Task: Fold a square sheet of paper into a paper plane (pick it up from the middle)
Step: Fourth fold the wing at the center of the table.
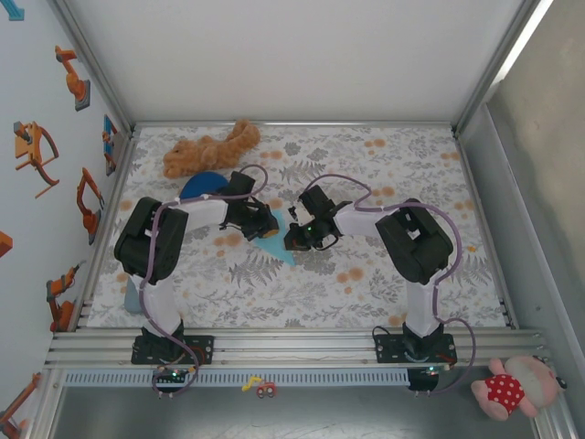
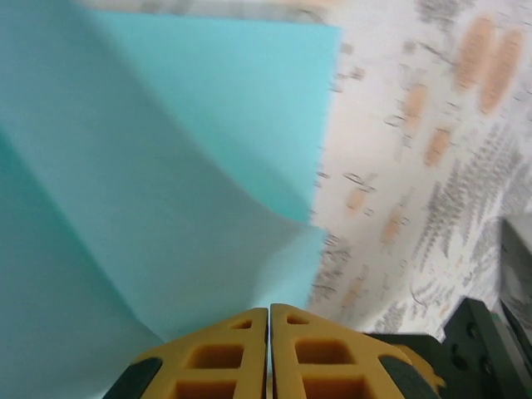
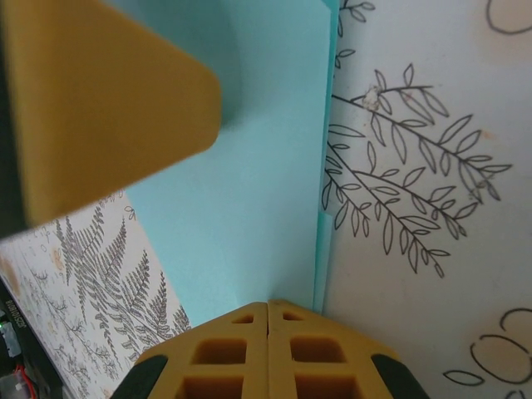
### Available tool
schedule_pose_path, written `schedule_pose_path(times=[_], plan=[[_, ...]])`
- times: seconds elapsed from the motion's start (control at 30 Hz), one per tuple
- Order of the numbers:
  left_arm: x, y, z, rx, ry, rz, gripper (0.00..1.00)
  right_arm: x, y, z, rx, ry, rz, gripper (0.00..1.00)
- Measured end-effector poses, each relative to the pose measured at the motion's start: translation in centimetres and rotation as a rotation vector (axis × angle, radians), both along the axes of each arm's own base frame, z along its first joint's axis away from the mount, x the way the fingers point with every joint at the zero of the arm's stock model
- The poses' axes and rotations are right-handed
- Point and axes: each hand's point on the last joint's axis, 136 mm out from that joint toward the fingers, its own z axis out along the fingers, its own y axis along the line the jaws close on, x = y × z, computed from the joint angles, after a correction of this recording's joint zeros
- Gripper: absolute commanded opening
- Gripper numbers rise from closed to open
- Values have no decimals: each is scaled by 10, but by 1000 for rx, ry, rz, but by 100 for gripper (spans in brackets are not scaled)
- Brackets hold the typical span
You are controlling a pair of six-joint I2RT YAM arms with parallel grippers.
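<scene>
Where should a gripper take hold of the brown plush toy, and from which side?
Probably across its slim middle, coming straight down from above. The brown plush toy lies flat, stretched left to right, so jaws can close across its body; the dark blue dome close on its near side crowds a low approach.

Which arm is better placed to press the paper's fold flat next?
Probably the right. The right pincer, shut, rests at the doubled edge of the paper, low on the table. The left pincer is just opening by a lifted flap.
</scene>
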Motion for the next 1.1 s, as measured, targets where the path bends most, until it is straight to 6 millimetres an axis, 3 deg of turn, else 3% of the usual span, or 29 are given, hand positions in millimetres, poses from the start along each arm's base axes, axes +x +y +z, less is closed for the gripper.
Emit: schedule_pose_path(times=[0.17,0.63,0.87,1.1], plan=[[-9,-10,10,-39,-68,-40,11,0,0,0,-7,1,0,0],[-17,-5,-16,12,-45,-56,10,0,-2,-1,-27,1,-5,0],[-12,-2,-17,41,-50,-86,10,0,-4,-3,-42,-15,8,0],[11,15,-17,50,-47,-77,11,2,-7,-3,-56,-38,6,0]])
